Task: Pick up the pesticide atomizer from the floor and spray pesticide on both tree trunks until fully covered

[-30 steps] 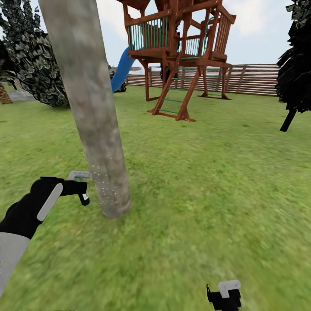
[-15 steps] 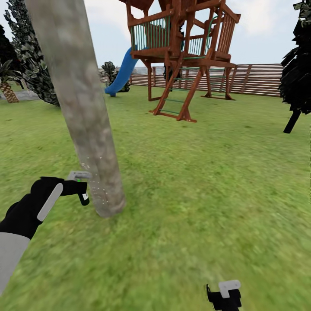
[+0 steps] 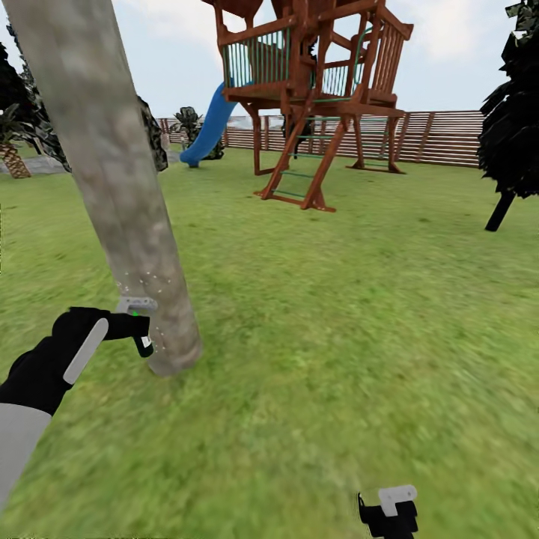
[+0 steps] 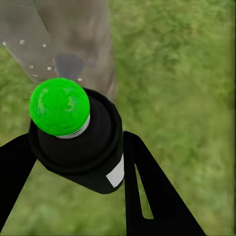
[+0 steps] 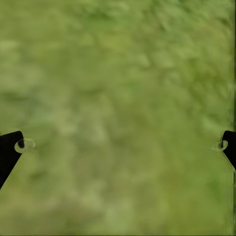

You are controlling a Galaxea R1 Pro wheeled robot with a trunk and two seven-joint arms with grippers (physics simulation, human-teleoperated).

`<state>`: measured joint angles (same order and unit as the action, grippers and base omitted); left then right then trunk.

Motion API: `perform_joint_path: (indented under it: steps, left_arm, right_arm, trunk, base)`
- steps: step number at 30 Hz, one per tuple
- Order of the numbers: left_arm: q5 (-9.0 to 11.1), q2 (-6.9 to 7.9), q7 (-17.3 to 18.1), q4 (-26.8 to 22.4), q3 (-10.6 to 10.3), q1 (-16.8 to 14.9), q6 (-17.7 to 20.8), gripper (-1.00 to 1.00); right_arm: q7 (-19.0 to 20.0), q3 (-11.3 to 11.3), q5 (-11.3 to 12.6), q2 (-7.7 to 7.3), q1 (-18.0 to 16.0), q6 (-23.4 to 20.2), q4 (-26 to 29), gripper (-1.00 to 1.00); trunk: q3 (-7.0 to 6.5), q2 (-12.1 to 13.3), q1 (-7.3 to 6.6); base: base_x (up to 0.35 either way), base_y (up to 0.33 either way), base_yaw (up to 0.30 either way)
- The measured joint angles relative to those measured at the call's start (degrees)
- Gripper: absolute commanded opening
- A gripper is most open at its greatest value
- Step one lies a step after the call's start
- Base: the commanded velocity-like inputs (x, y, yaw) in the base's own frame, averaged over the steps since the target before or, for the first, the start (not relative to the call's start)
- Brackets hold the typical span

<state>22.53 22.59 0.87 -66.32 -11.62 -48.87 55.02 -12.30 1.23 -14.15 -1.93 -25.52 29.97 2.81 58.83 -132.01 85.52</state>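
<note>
The pesticide atomizer [image 3: 144,344] is a small black bottle with a round green top [image 4: 59,105]. My left gripper [image 3: 141,329] is shut on it, with black fingers [image 4: 147,191] on either side of its body [image 4: 93,152]. It is held close beside the base of a tree trunk [image 3: 120,195], a thick mottled grey-brown cylinder leaning up to the top left. Fine white pesticide specks [image 3: 142,283] dot the bark low down, and they also appear on the trunk [image 4: 34,64] beyond the green top. My right gripper [image 3: 389,513] hangs low over the grass, open and empty [image 5: 118,145].
Green lawn [image 3: 337,314] stretches ahead to a brown slatted fence [image 3: 449,138]. A wooden play tower [image 3: 314,97] with a blue slide [image 3: 209,127] stands mid-distance. A dark conifer [image 3: 513,120] is at the right, and palms and bushes [image 3: 15,142] are at the far left.
The whole view has shifted, so the camera moved: the trunk now sits further left in the picture. The specks show higher on the bark. Both arms keep their place in the view.
</note>
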Motion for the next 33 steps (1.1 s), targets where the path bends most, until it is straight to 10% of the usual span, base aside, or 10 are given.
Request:
perform_joint_path:
  steps: [33]
  left_arm:
    - [0.3, -0.99, -4.2, 7.4, -0.4, 0.0, -0.9, -1.00]
  right_arm:
    - [0.0, 0.0, 0.0, -0.01, 0.0, 0.1, 0.2, 1.00]
  trunk:
    - [0.00, 0.0, 0.00]
  base:
    - [0.011, -0.274, 0.171]
